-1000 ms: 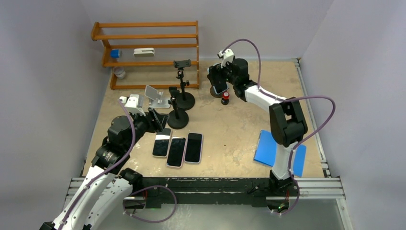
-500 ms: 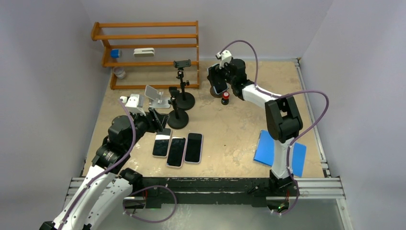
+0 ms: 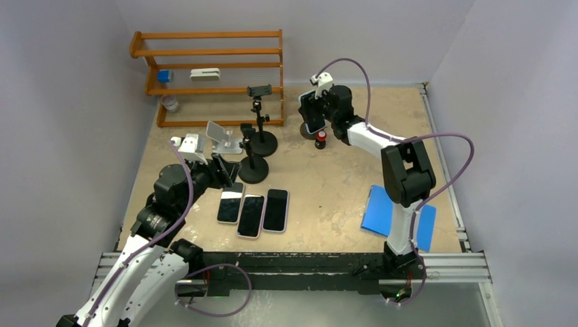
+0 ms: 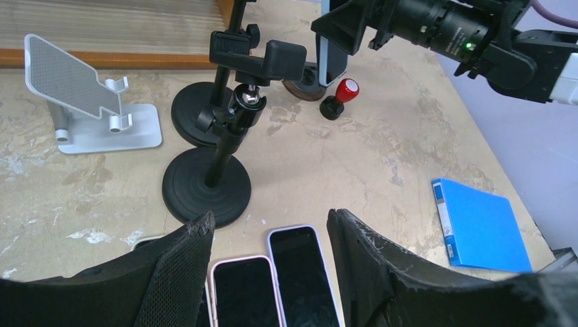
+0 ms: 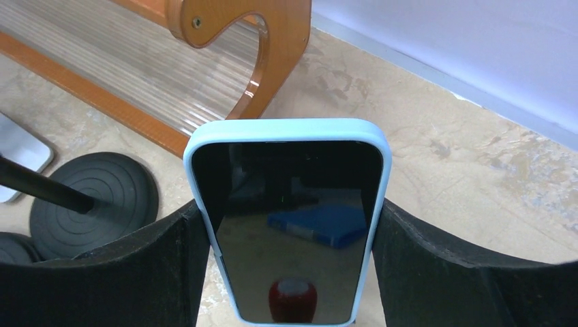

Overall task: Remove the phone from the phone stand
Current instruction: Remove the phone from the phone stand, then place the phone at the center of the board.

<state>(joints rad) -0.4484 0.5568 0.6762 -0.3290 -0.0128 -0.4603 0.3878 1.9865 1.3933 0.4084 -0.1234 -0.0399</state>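
The right jaws gripped the phone [image 5: 286, 225] by its sides, apparently to lift it off the stand [image 4: 300, 90]; the left jaws hung open.

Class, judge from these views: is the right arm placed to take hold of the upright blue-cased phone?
Probably yes. The right gripper brackets the phone, one finger at each long edge, with nothing in between. Most likely they press on it already.
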